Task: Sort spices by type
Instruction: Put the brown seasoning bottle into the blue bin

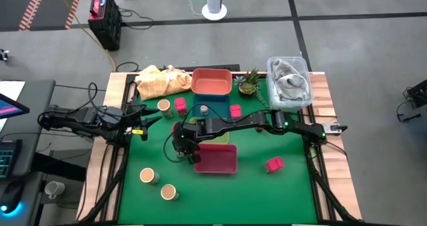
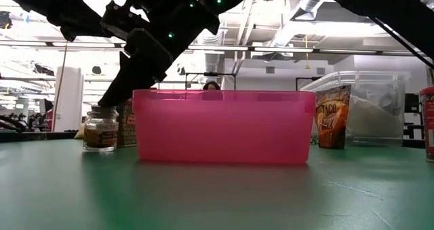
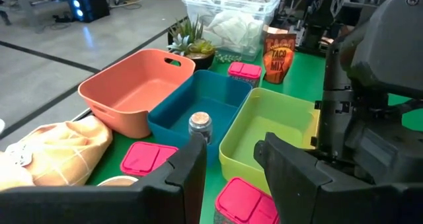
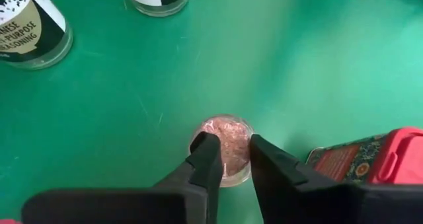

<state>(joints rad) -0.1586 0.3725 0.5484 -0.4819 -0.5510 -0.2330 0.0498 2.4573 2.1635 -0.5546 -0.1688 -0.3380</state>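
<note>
Sorting is barely begun: one shaker (image 3: pixel 199 124) lies in the teal tray (image 3: pixel 173 113), while beside the pink tray (image 1: pixel 217 159) the right gripper (image 4: pixel 229 159) is open above another shaker (image 4: pixel 228 149); other spices remain scattered, and the left gripper (image 3: pixel 230 166) waits closed.

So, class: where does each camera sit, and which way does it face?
High: overhead, straight down; both arms, pink tray.
Low: table height, level across; pink tray, arm overhead.
Left wrist: on left arm, left pincer facing teal tray.
Right wrist: on right arm, right pincer above small jar.
Shared: high and low both show the pink tray.
</note>
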